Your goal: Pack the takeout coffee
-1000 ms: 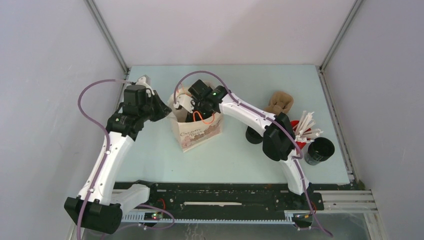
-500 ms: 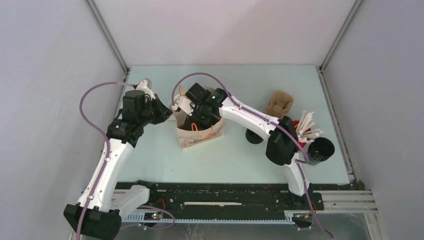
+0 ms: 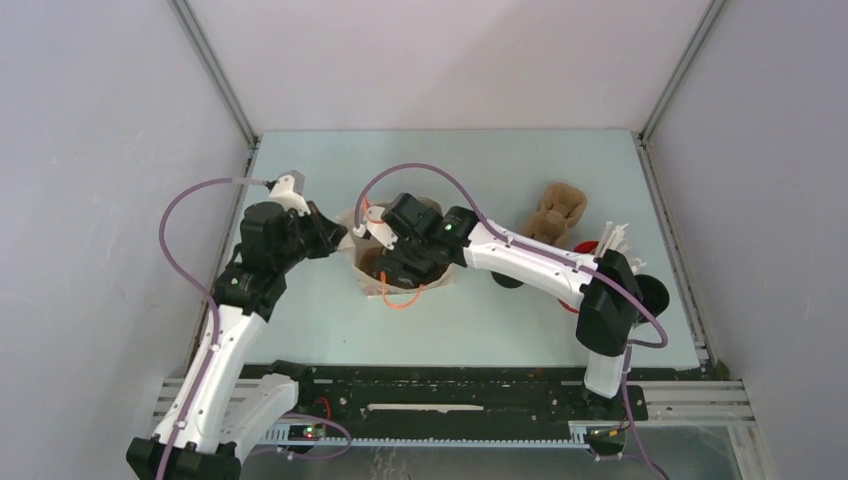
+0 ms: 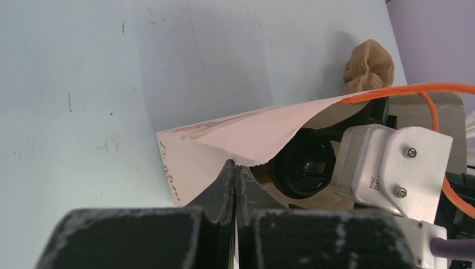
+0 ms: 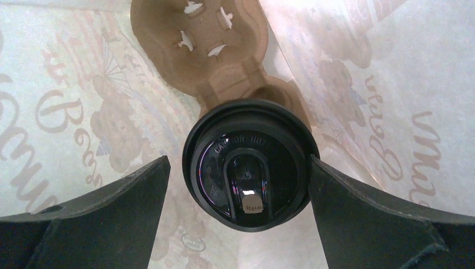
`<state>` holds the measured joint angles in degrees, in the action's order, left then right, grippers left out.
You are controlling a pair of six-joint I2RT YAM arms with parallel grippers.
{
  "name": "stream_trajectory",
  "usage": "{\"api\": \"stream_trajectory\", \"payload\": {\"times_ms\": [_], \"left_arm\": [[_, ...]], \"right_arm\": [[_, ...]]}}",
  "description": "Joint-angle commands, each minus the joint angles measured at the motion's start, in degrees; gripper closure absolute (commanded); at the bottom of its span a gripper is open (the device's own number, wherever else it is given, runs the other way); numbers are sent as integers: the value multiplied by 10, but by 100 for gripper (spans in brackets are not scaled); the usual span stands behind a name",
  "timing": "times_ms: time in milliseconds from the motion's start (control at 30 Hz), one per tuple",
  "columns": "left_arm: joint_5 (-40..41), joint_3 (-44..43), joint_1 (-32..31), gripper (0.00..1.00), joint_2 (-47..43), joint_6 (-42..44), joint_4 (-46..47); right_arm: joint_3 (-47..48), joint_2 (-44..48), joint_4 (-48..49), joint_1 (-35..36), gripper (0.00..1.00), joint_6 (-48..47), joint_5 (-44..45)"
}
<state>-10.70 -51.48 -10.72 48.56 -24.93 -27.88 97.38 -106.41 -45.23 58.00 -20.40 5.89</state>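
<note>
Top cam: fixed, high behind arm bases, looks down over whole counter (image 3: pixel 320 325), wide. L wrist cam: low, close, faces along L claw (image 4: pixel 235 171) at bag (image 4: pixel 241 140) rim. R wrist cam: inside bag, pointing down, v. close on coffee cup (image 5: pixel 250 171). Bag shared by all 3.

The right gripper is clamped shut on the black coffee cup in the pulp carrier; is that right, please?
Not quite: the right wrist view shows the right gripper open, fingers spread either side of the black coffee cup in the pulp carrier.
</note>
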Motion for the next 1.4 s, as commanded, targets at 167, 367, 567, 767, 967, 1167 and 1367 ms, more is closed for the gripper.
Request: {"api": "stream_trajectory", "payload": {"times_ms": [167, 367, 567, 767, 967, 1167, 1367], "left_arm": [[64, 108, -66, 100, -83, 47, 79], [154, 174, -132, 100, -149, 28, 110], [254, 210, -204, 100, -211, -2, 108], [270, 263, -216, 100, -256, -50, 112], [254, 261, -216, 100, -254, -60, 110], [270, 271, -216, 100, -262, -62, 104], [258, 276, -216, 100, -259, -70, 109]], "right_arm": [[-128, 73, 205, 84, 0, 88, 197], [-171, 57, 257, 136, 1, 79, 329], [-193, 56, 267, 152, 1, 94, 370], [-231, 94, 286, 158, 2, 100, 359], [-243, 111, 271, 162, 2, 100, 324], [-245, 136, 247, 142, 3, 167, 313], [-246, 152, 275, 155, 2, 174, 274]]}}
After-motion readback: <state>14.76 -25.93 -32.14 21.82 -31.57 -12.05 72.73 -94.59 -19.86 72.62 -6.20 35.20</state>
